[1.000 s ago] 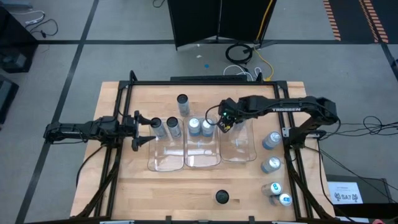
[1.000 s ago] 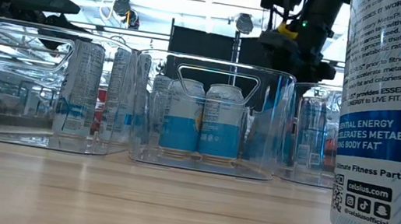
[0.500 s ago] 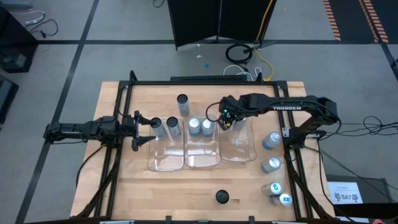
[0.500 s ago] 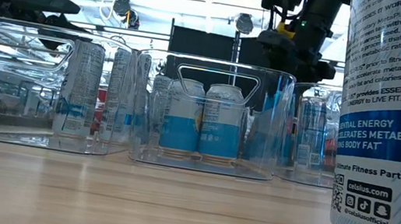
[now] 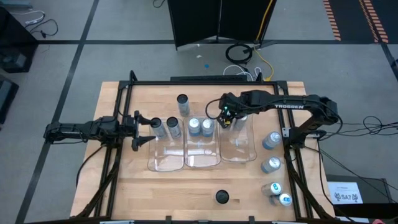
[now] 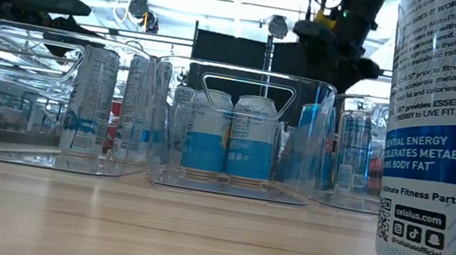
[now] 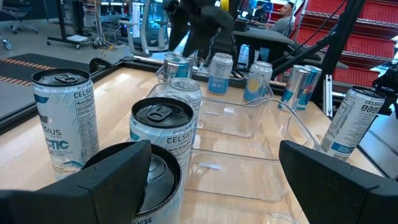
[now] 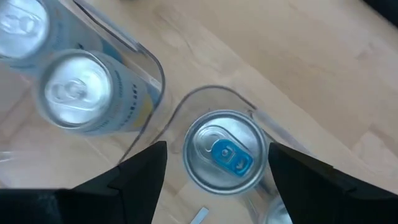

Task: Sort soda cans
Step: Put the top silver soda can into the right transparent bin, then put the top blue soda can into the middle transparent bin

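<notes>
left claw (image 5: 147, 130): fingers spread, arm level at table's left | right claw (image 5: 225, 117): fingers parted, pointing down

near can (image 6: 451, 132): "CELSIUS", "ESSENTIAL ENERGY" | right arm (image 5: 292, 106): "TROSSEN" | floor sheet (image 5: 346, 193): "SA7"

Twelve soda cans (image 5: 182, 104), three clear trays (image 5: 202, 158), two arms, each with one claw (image 5: 144, 129).
</notes>
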{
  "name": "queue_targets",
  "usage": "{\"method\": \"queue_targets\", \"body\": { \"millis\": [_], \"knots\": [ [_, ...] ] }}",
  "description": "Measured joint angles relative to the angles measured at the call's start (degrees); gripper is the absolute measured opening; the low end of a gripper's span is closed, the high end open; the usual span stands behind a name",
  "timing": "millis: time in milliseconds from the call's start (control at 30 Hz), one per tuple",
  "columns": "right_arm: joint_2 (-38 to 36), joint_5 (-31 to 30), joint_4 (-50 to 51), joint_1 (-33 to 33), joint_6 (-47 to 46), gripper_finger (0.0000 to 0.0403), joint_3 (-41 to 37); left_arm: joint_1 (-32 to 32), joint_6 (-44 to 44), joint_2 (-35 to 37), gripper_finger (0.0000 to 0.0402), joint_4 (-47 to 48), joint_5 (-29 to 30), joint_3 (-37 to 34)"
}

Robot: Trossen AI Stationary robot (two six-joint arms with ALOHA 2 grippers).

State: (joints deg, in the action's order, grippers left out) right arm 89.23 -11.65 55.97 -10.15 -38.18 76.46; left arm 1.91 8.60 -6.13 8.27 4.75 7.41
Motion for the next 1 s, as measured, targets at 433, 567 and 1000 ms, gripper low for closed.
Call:
{"method": "queue_targets", "body": {
  "millis": [433, 567, 1000],
  "knots": [
    [-0.07, -0.33, 12.89, 3.09, -0.71, 0.0274, 12.02, 0.00, -0.02, 0.00, 0.0363, -0.02, 0.00, 0.01],
    [-1.51, -0.70, 17.74, 7.36, -4.22, 0.0274, 12.09, 0.00, -0.02, 0.00, 0.0363, -0.01, -0.01, 0.01],
    [-13.60, -15.29, 33.54, 28.01, -37.50, 0.0274, 7.73, 0.00, -0.02, 0.00, 0.0363, 0.03, 0.00, 0.01]
  ]
}}
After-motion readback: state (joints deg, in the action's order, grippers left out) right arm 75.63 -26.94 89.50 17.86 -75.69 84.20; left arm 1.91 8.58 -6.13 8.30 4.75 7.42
